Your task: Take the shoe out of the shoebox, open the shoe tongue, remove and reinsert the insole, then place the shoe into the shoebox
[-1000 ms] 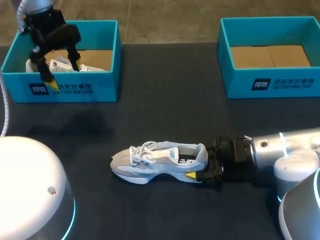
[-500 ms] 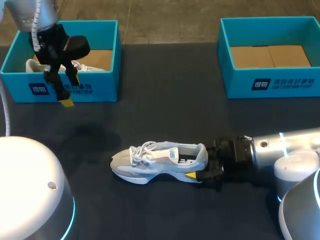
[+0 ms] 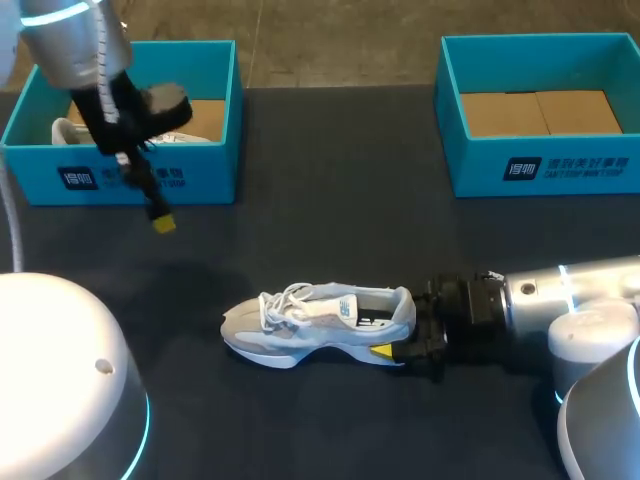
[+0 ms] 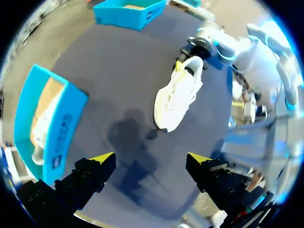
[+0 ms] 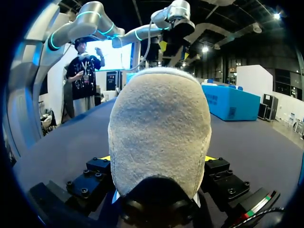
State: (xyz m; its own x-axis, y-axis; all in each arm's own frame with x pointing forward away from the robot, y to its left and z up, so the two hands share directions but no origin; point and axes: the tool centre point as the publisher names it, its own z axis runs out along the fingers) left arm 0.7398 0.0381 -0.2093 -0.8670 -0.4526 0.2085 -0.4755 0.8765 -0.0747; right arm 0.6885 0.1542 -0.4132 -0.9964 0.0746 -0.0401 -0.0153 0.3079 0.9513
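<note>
The right pincer (image 5: 156,159) is closed on the heel of the white shoe (image 3: 310,322), one yellow-tipped finger on each side of it; in the right wrist view the heel's rough back rises straight ahead of the pincer and hides most of what lies beyond. The shoe stands on its sole on the dark surface (image 3: 330,200), outside both boxes, with its toe pointing away from the right pincer and its white laces lying loosely over the tongue. The left pincer (image 4: 151,159) hangs above the surface with its fingers spread wide and nothing between them; its shadow falls on the bare surface under it. Seen from the left pincer, the shoe lies ahead and well apart, toe nearest and heel farthest, with the right arm gripping it at the far end. Just beside the left pincer, on its left finger's side, is a teal shoebox (image 3: 150,180) with brown cardboard on its floor and a second white shoe (image 4: 45,128) lying inside, against the wall. A second teal shoebox (image 3: 545,165), also floored in brown cardboard, stands far ahead of the left pincer, beyond the gripped shoe and well apart from the right pincer.
</note>
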